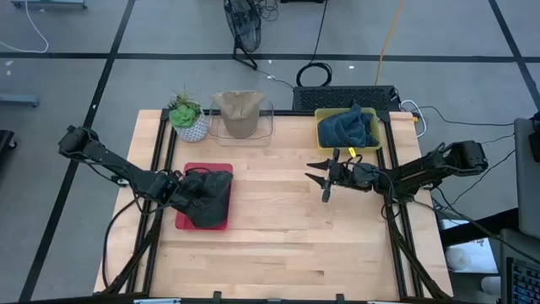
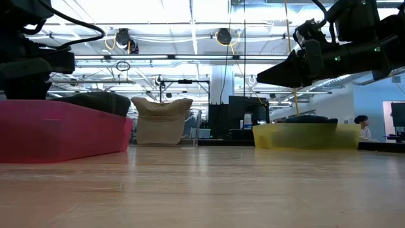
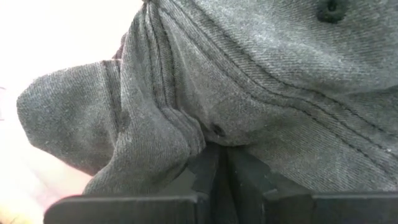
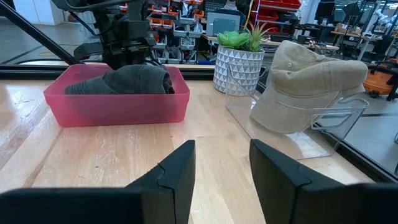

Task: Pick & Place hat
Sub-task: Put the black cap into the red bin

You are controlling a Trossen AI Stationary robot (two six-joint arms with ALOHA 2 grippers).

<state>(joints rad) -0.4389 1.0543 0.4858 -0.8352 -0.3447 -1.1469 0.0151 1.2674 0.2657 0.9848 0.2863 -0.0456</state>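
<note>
Left gripper — down at the red bin, fingers pressed together on a fold of the grey hat; the cloth fills the left wrist view, seams and an eyelet showing just above the fingertips. Grey hat: lying in the red bin under and just ahead of this gripper, crown bunched, spilling slightly over the bin's rim on the side away from the arm. Right gripper — across the table, well apart from the left one, raised above the bare wood with fingers partly open and holding nothing. Beyond the left gripper, toward the table's far edge: a potted succulent in a white patterned pot, and just beside it a clear bin holding a tan hat. Behind the right gripper, near the far edge: a yellow bin holding a blue hat. In the right wrist view the red bin, grey hat and left arm lie to the left, succulent and tan hat off to one side. Low view: a person seated in the room beyond the table.
</note>
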